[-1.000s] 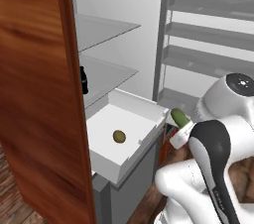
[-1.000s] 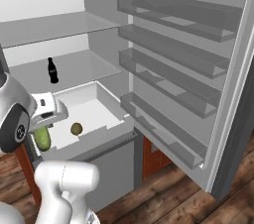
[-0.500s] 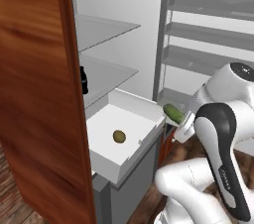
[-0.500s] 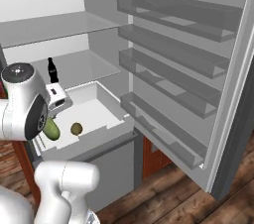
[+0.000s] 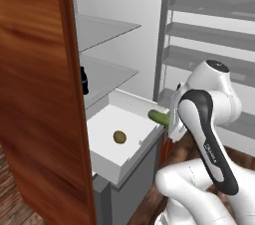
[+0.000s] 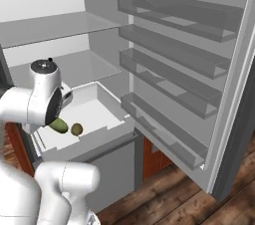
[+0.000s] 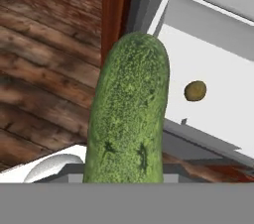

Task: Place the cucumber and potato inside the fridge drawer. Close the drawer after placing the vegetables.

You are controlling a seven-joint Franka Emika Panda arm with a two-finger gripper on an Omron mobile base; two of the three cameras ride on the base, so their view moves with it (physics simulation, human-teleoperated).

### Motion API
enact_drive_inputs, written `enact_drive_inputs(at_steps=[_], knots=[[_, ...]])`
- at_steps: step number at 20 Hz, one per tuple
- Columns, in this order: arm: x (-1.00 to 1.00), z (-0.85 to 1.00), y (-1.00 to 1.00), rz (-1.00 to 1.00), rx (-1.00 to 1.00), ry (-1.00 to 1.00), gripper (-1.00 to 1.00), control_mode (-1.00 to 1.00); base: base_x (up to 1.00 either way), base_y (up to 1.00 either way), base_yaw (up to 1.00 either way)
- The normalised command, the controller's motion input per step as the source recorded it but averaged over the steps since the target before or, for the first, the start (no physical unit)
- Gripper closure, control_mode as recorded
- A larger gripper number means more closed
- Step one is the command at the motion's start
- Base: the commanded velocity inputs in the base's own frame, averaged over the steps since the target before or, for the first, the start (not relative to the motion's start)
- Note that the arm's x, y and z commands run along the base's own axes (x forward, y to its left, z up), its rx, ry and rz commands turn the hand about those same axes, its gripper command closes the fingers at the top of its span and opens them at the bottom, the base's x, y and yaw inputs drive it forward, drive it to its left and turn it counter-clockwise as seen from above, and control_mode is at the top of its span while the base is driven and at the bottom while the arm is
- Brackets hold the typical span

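My gripper (image 5: 169, 120) is shut on the cucumber (image 5: 158, 117), a dark-green bumpy one that sticks out leftward over the right rim of the open fridge drawer (image 5: 133, 101). In the hand view the cucumber (image 7: 129, 114) fills the middle and hides my fingertips. The right base view shows the cucumber (image 6: 58, 125) poking out from under my arm above the drawer's (image 6: 110, 100) front left part. The olive-brown potato (image 5: 119, 137) lies on the white drawer floor, close to the cucumber's tip (image 6: 76, 129), and to its right in the hand view (image 7: 195, 90).
A dark bottle (image 5: 84, 80) stands on the glass shelf (image 5: 107, 72) above the drawer. A wooden cabinet side (image 5: 35, 94) rises at the left. The open fridge door with its shelves (image 6: 174, 59) stands to the right. Wooden floor (image 7: 44, 69) lies below.
My arm has swung the cucumber left and forward, from beside the drawer's right side to over its right rim. The potato and drawer have not moved.
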Motion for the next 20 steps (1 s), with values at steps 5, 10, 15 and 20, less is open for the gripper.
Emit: enact_drive_inputs(at_steps=[5, 10, 15, 20], knots=[[0.39, -0.36, 0.0, 0.34, -0.03, 0.02, 1.0, -1.0, 0.0, 0.0, 0.0], [0.58, -0.02, 0.18, 0.21, -0.08, 0.06, 1.0, -1.0, 0.0, 0.0, 0.0], [0.54, -0.32, 0.08, 0.2, -0.13, 0.08, 1.0, -1.0, 0.0, 0.0, 0.0], [0.42, -0.52, 0.02, 0.19, -0.04, 0.03, 1.0, -1.0, 0.0, 0.0, 0.0]])
